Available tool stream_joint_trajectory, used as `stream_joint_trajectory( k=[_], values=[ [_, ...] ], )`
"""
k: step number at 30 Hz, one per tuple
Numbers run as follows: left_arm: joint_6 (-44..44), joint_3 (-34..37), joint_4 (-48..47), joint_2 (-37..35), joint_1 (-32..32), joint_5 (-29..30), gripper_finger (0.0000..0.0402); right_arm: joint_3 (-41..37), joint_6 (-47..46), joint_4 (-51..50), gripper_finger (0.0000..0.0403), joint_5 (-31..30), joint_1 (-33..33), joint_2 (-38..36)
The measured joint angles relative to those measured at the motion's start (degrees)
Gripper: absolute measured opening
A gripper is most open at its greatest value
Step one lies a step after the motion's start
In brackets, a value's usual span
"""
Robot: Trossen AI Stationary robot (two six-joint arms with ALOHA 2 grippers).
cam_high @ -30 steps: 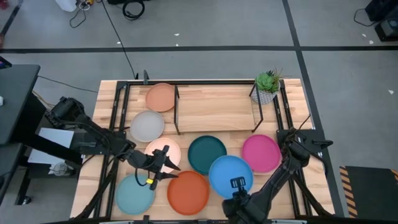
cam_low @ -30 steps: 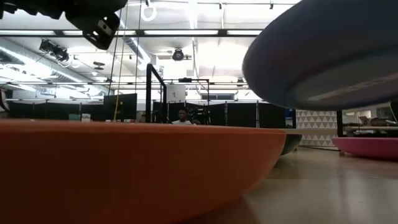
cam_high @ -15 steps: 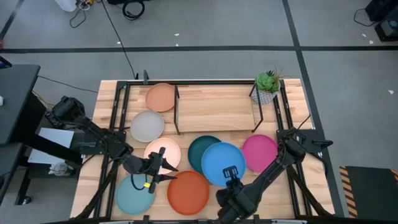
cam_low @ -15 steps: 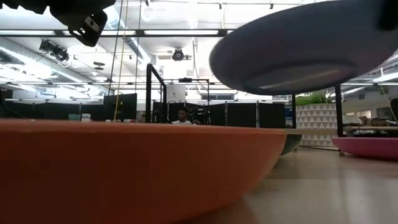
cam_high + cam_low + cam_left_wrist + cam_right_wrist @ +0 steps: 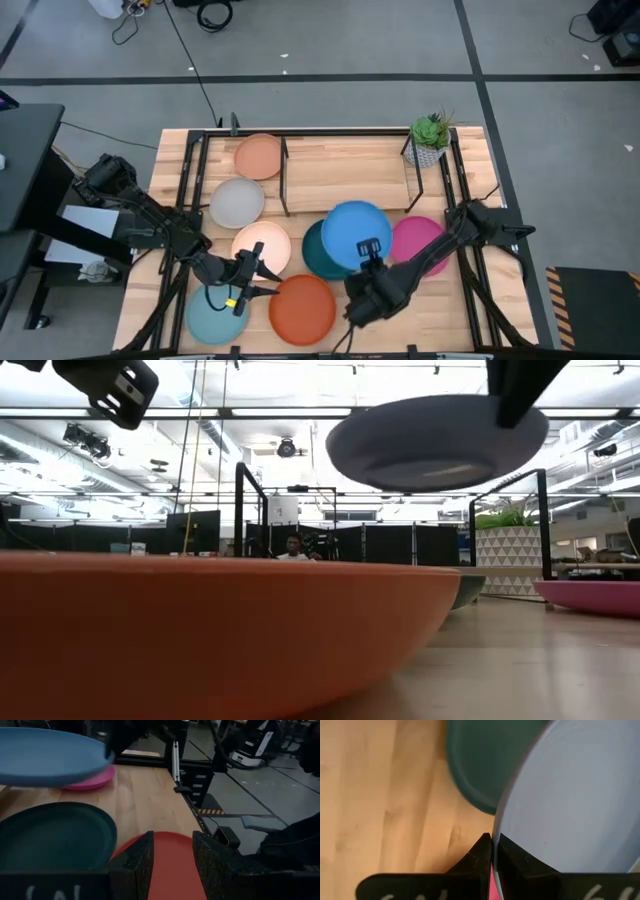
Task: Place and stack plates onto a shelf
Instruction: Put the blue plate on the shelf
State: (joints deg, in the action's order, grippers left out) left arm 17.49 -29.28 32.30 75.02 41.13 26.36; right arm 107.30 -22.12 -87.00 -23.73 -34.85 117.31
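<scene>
Round bright blue plate [image 5: 355, 236] has risen toward the wooden black-legged shelf [image 5: 345, 175], pinched by right gripper [image 5: 367, 252]; left gripper [image 5: 248, 276] hangs open; nothing shelved yet.

The right arm reaches in from the desk's right side, its pincer [image 5: 366, 252] clamped shut near the centre and raised above the surface. The left arm stretches high from the left, its pincer [image 5: 247, 283] spread open near the front edge.
</scene>
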Motion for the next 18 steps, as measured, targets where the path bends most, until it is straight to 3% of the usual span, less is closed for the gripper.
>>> stream_joint_trajectory(
  k=[8,18],
  values=[
    [-0.13,0.0,-0.01,0.0,-1.12,1.54,0.0141,-16.7,2.66,12.53,0.0027,3.29,4.46,-11.77],
    [-0.13,0.0,-0.39,0.0,-1.47,1.76,0.0141,-30.5,6.96,20.56,0.0027,3.91,12.24,-18.48]
  ],
)
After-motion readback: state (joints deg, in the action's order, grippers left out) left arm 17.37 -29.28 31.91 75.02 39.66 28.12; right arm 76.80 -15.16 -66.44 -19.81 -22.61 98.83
